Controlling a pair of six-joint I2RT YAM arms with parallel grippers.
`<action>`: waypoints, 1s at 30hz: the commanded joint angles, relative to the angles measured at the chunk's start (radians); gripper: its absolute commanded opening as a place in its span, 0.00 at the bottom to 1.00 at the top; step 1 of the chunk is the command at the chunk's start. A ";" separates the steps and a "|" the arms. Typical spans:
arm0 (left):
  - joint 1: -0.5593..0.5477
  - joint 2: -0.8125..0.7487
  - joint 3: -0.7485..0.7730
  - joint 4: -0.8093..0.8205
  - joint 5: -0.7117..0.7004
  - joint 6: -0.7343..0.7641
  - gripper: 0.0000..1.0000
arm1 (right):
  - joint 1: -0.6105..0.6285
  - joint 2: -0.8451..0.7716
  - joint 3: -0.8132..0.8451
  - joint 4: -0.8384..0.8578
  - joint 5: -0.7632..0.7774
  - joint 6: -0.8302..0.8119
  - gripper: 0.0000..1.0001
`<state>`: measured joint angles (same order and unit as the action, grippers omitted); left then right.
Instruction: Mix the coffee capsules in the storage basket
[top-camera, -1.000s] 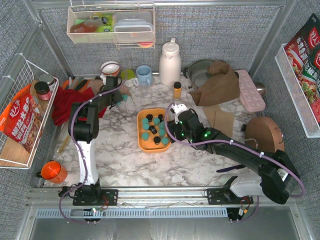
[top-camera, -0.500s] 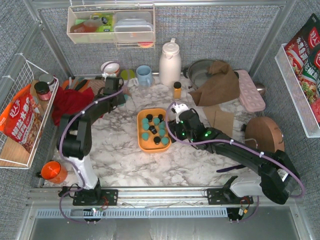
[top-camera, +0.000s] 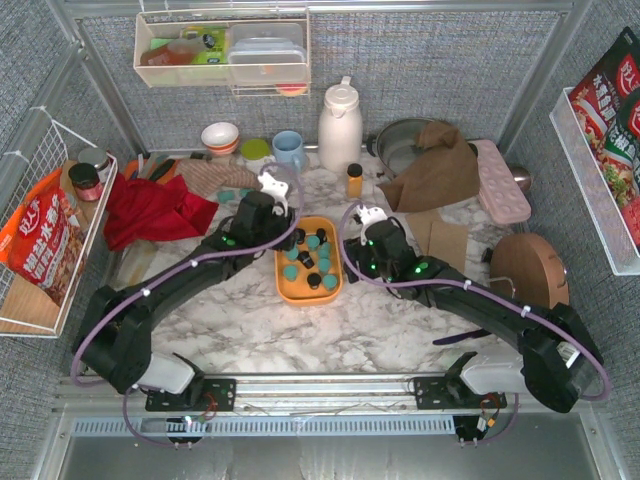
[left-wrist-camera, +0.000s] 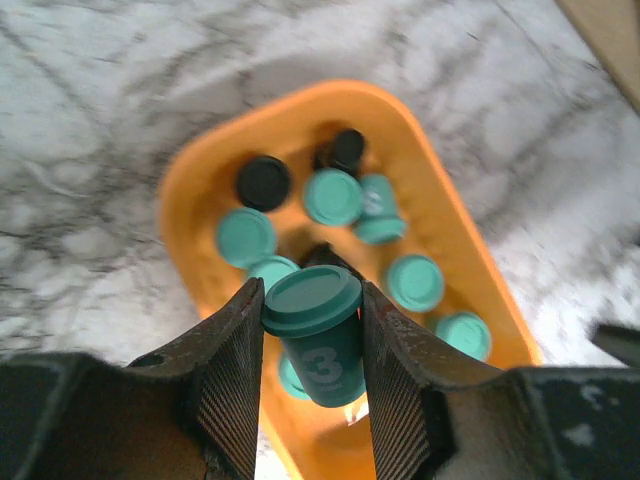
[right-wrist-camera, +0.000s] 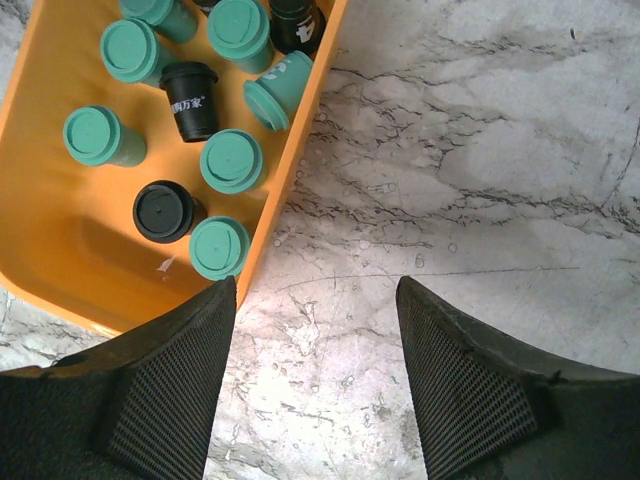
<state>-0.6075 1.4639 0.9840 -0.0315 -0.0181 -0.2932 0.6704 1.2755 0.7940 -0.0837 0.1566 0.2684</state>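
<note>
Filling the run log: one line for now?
left gripper: shut on teal capsule, over orange basket | right gripper: open, empty, beside basket

A shallow orange plastic tray (right-wrist-camera: 60, 250) carries small cup-shaped plastic capsules (right-wrist-camera: 232, 160), most teal, a few black. One teal capsule (left-wrist-camera: 318, 340) bears a white numeral 3. The flat stone-look tabletop (right-wrist-camera: 480, 180) is white, marbled with grey veins.

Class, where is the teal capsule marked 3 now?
In the left wrist view's centre, the teal capsule is clamped in the left pincer, over the orange basket.
</note>
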 joint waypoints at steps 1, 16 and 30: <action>-0.058 -0.051 -0.059 0.072 0.094 -0.006 0.39 | -0.009 -0.001 -0.008 0.036 0.002 0.021 0.70; -0.165 0.036 -0.140 0.099 0.056 -0.053 0.47 | -0.039 -0.009 -0.033 0.049 0.008 0.045 0.71; -0.166 -0.008 -0.115 0.118 -0.182 -0.057 0.64 | -0.051 -0.023 -0.038 0.047 0.007 0.049 0.84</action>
<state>-0.7746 1.4864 0.8577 0.0437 -0.0864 -0.3401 0.6216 1.2602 0.7574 -0.0559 0.1574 0.3115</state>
